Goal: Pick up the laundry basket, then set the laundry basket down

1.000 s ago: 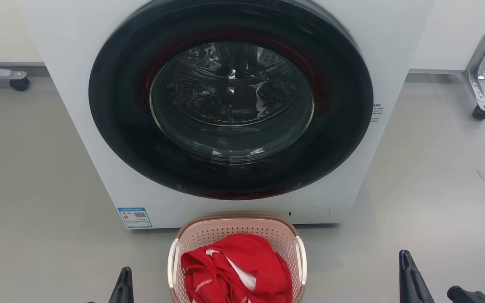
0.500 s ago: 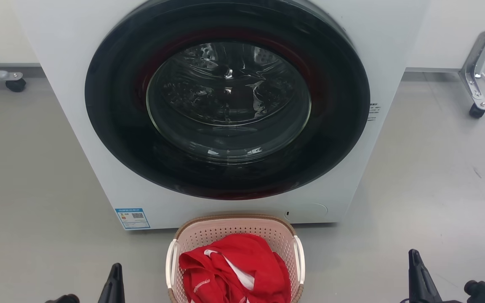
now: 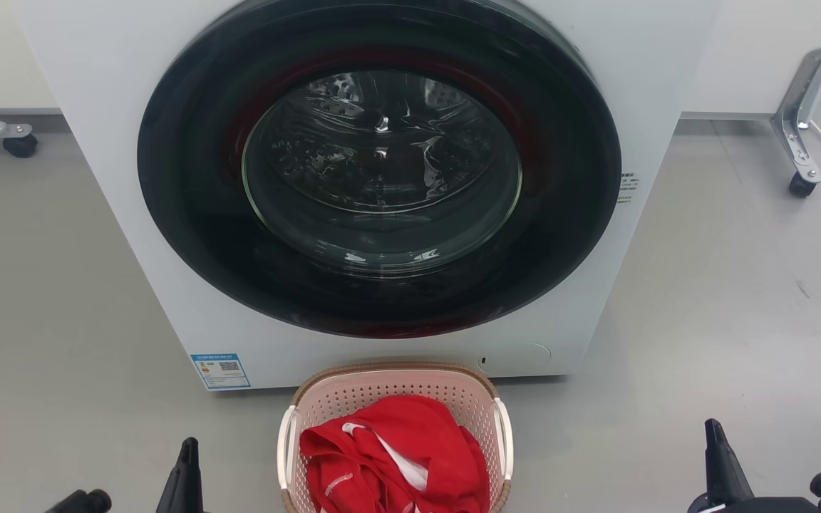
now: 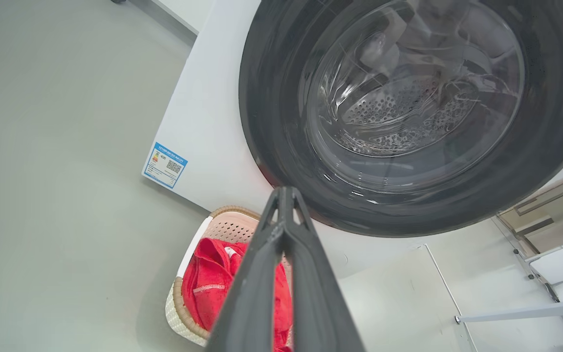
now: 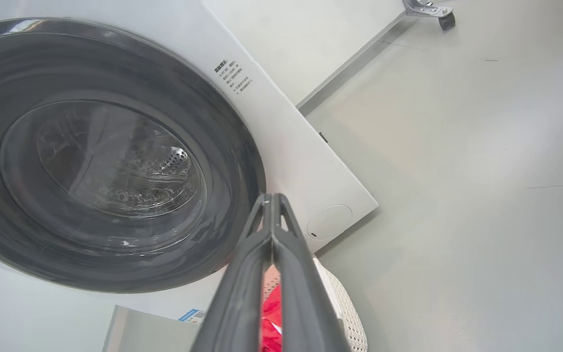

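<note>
Left jaws: tips together, gripping nothing.
Right jaws: tips together, gripping nothing.
Basket: my target, the pale pink perforated plastic laundry basket (image 3: pixel 394 371) with a brown woven-look rim, stands on the grey floor (image 3: pixel 703 320) between both jaws, touching neither.
Contents: crumpled red garment (image 3: pixel 410 449).
Beyond jaws: white front-loading washing machine (image 3: pixel 97 107), just behind the basket.

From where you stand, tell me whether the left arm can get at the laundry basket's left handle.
Probably yes. The left gripper hangs beside the laundry basket, bare floor between it and the white left handle. Its fingers are shut, so they would need opening first.
</note>
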Motion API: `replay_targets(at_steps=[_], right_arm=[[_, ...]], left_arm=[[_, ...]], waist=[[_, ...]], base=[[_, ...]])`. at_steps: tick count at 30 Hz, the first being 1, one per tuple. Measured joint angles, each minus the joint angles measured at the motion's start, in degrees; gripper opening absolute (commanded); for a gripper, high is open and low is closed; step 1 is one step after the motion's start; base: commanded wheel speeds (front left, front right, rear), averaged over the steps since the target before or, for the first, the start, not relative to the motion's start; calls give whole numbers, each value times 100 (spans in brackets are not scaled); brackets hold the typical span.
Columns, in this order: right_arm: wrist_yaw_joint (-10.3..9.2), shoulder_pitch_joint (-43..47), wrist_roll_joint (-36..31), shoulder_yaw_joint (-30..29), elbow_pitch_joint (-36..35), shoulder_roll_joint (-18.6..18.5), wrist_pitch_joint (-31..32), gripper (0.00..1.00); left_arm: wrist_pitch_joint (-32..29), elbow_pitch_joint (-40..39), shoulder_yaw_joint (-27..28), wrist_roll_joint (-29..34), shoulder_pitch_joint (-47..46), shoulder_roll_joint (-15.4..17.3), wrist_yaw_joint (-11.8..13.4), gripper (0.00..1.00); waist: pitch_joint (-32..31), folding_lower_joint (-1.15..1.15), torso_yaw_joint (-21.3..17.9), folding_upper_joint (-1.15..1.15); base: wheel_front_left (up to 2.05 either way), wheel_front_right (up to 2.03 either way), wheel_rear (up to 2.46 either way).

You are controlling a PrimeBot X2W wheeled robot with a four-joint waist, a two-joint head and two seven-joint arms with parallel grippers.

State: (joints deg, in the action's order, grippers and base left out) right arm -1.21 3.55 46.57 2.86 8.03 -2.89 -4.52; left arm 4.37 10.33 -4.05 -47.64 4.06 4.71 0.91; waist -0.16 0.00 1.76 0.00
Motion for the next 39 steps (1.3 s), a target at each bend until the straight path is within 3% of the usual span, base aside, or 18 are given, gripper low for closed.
replay_targets(at_steps=[39], right_arm=[[578,-560,3181,-744,649,27,768,0]], left_arm=[[-781,456,654,-3111,-549,-152,-553,0]], waist=[[19,0,-126,0]], base=[[0,0,0]])
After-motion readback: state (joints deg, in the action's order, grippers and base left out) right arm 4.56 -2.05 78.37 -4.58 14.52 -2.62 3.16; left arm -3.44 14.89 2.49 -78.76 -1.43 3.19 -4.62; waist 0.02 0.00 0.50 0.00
